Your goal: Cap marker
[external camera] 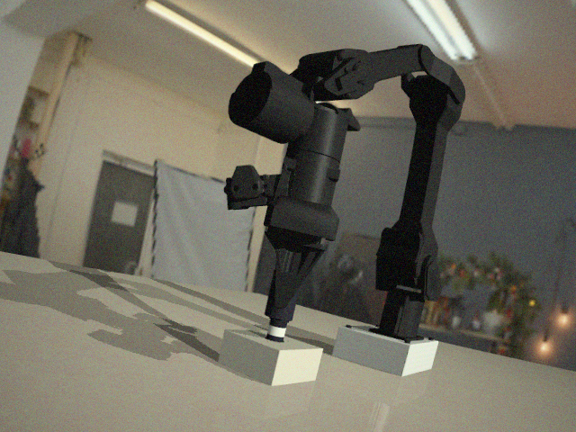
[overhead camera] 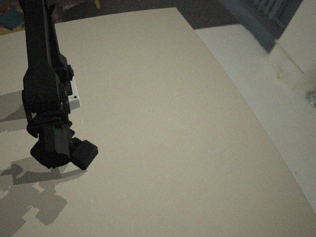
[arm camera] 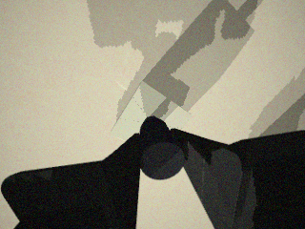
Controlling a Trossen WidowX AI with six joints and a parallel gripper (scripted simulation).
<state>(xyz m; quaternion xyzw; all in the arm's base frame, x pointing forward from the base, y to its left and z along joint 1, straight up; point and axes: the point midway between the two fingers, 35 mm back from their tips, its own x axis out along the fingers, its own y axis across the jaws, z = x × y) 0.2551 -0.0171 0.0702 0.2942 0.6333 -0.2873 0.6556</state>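
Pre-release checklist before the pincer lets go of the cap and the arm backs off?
1. Pincer shut on the dark cylindrical cap: ok.
2. Cap lined up over the upright marker with the white band: ok; the wrist view shows the cap directly above the pale rectangular holder block.
3. Cap pressed low on the marker: ok; in the exterior view only the white band and a dark sliver show under the fingertips.
4. Cap clicked fully on: cannot tell; the fingers hide the seam.
5. Marker upright in the holder block: ok.
6. Holder block flat on the beige table: ok.
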